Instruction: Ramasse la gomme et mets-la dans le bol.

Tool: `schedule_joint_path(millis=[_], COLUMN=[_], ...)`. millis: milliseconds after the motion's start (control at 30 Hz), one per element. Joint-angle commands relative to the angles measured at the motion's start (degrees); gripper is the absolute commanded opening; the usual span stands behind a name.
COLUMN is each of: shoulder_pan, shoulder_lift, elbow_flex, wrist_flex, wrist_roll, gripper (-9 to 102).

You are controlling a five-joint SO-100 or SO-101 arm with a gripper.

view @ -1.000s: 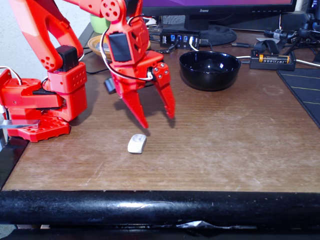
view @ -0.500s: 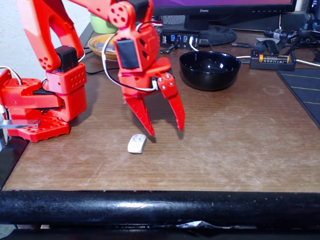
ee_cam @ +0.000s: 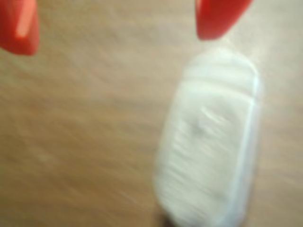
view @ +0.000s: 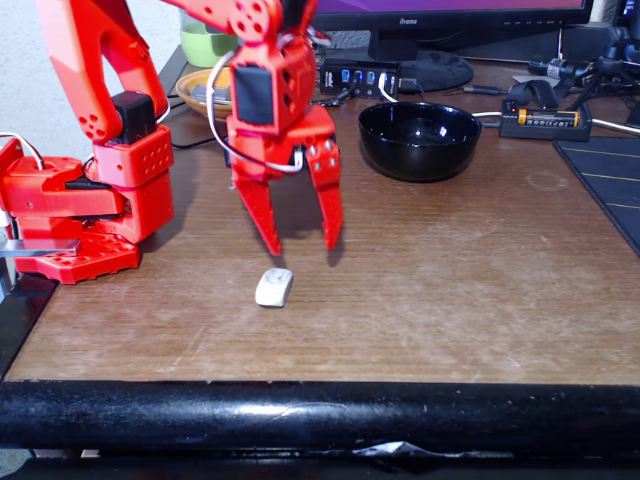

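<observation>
Nearest me, the white eraser lies flat on the brown counter, left of centre. My pincer hangs just above and slightly beyond it, jaws spread wide, holding nothing. In the wrist view the eraser sits below my right fingertip, off-centre and blurred. I judge the risk plain: closing from here, one finger lands on the eraser and knocks it aside rather than straddling it. Farther right sits the black bowl, empty. Beyond it, the monitor reads "iiyama".
</observation>
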Motion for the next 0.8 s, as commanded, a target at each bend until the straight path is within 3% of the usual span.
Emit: schedule_joint_path(millis=[0, 767], shoulder_pan=[0.88, 2.81], shoulder_lift=[7.12, 5.8], elbow_flex=[1.93, 8.88], wrist_flex=[0.97, -5.54], wrist_roll=[-1.76, -4.83], gripper=[18, 18])
